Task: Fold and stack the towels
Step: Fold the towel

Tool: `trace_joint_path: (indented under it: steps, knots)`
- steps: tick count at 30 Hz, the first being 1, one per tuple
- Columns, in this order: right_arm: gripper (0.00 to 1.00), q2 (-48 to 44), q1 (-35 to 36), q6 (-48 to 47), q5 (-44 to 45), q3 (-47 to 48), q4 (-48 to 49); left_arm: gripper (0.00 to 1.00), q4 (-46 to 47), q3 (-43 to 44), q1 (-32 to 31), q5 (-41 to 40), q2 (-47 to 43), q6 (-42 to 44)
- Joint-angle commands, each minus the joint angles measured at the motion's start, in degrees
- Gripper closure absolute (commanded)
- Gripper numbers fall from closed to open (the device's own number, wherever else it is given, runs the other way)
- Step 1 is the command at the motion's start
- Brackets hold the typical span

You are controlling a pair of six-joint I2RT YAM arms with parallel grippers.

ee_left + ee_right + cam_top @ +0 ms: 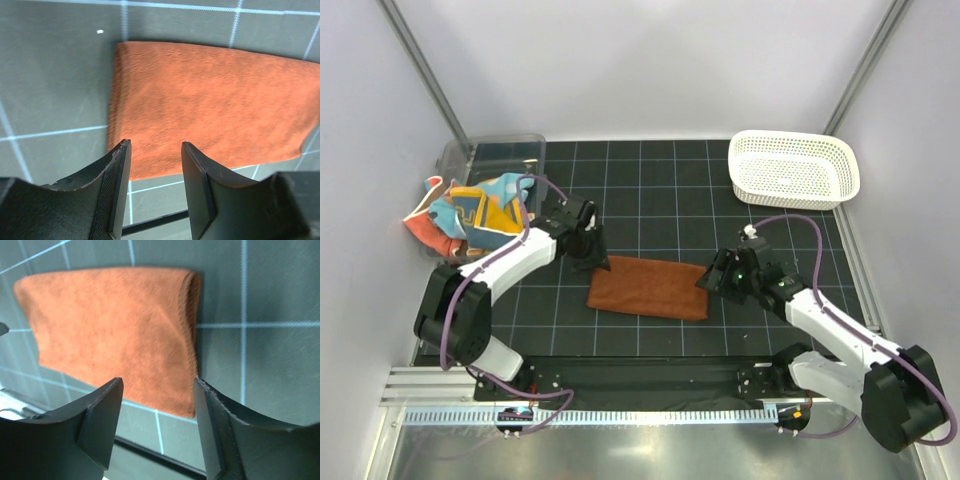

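My left fingers (pixel 116 192) and right fingers (pixel 100 425) hang open and empty over the ends of the rust-brown towel (pixel 650 287), which lies folded flat on the table (pixel 650 190), I think as base for the stack.

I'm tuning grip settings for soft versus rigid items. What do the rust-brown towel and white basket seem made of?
The rust-brown towel: probably microfibre or terry cloth, matte; a fuzzy nap and a soft rounded fold show close up. The white basket: likely moulded plastic, smooth; stiff, regular open lattice walls.
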Motion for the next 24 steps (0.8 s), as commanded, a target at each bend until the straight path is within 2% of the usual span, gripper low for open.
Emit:
trace_joint_path:
  steps: [1,3,9,13,20,24]
  knots:
    - [0.33,3.1,0.3,-4.0,4.8,3.6,-1.0,0.51,5.6,0.8,0.4,4.8,2.8,1.5]
    - [0.29,6.4,0.3,-5.3,2.9,3.8,1.7,0.51,6.2,1.6,1.2,5.4,6.1,1.0]
    - [0.28,11.7,0.4,-5.1,1.2,1.9,8.3,0.52,4.9,2.8,4.6,6.1,11.5,-0.2]
    - [0.30,12.1,2.2,-3.1,0.7,-1.3,12.1,0.52,3.9,2.2,5.2,4.3,11.7,-0.6]
    - [0.33,11.9,6.5,0.1,5.1,-4.8,17.0,0.52,4.1,1.4,5.3,4.0,12.2,-1.7]
    - [0.38,13.5,8.1,1.1,6.1,-5.1,19.3,0.52,4.0,1.4,5.3,4.0,12.2,-2.0]
